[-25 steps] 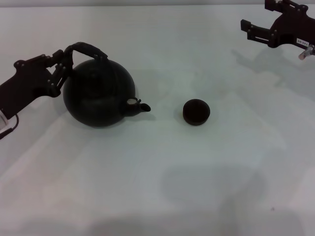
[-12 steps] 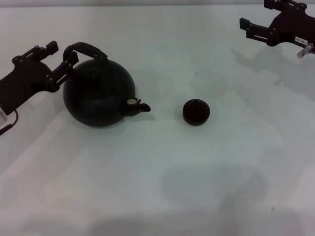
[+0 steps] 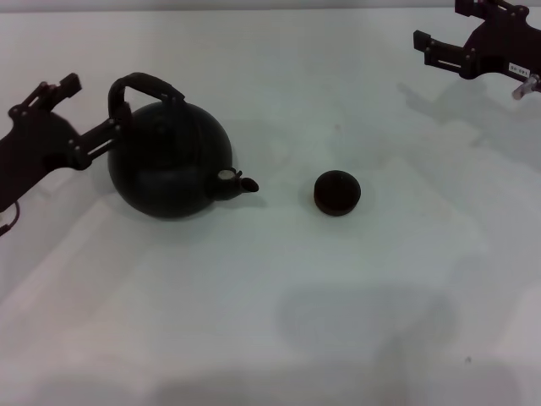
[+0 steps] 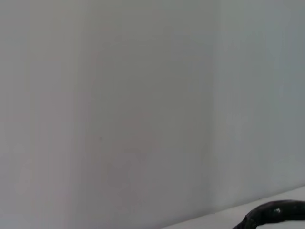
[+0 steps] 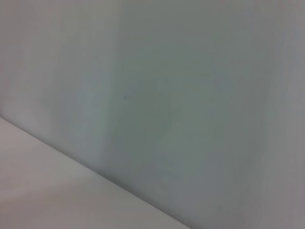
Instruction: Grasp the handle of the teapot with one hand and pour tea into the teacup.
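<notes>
Head view: the teapot [image 3: 170,158] sits upright on the white table [image 3: 270,296], spout aimed at the teacup [image 3: 337,192] a little way off on its right, and the left gripper [image 3: 89,114] hangs spread wide just left of the handle [image 3: 139,87], holding nothing, while the right gripper [image 3: 439,49] is parked far beyond the cup, fingers wide open. Left wrist view only catches a sliver of the handle [image 4: 274,215] at the edge, and the right wrist view shows nothing but blank pale surface.

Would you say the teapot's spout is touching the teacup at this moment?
Apart. The head view shows bare white table between the tip of the teapot spout and the teacup, which sits alone further toward the robot's right.
</notes>
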Action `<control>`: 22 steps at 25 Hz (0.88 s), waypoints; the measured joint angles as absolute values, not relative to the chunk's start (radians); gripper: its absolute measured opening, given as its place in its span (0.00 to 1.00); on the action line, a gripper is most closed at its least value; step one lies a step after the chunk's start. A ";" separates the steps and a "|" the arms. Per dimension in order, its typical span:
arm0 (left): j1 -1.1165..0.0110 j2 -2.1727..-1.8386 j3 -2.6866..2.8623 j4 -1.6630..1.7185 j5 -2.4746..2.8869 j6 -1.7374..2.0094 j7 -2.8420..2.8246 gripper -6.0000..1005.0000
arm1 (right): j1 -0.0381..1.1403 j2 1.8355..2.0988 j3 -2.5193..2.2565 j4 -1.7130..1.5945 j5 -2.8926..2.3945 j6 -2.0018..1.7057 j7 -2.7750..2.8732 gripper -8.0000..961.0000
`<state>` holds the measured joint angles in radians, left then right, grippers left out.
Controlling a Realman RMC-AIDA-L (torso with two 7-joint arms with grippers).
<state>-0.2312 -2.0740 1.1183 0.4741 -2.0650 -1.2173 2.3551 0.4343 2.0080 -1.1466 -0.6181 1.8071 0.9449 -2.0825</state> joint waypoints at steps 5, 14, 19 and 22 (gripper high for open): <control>-0.184 -2.074 1.075 0.474 -2.078 -1.241 2.390 0.87 | 0.430 2.007 -1.145 -0.618 1.808 0.945 -2.082 0.90; -0.090 -2.078 0.924 0.461 -2.121 -1.305 2.417 0.87 | 0.411 2.011 -1.122 -0.607 1.830 0.944 -2.104 0.90; -0.069 -2.079 0.832 0.404 -2.151 -1.316 2.477 0.88 | 0.406 2.012 -1.118 -0.561 1.893 0.954 -2.156 0.90; -0.068 -2.080 0.788 0.356 -2.187 -1.331 2.517 0.88 | 0.406 2.014 -1.122 -0.530 1.927 0.960 -2.205 0.90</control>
<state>-0.0683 -2.0795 0.7875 0.3559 -2.1867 -1.3305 2.5165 0.4058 2.0139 -1.1223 -0.5297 1.9274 0.9595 -2.2045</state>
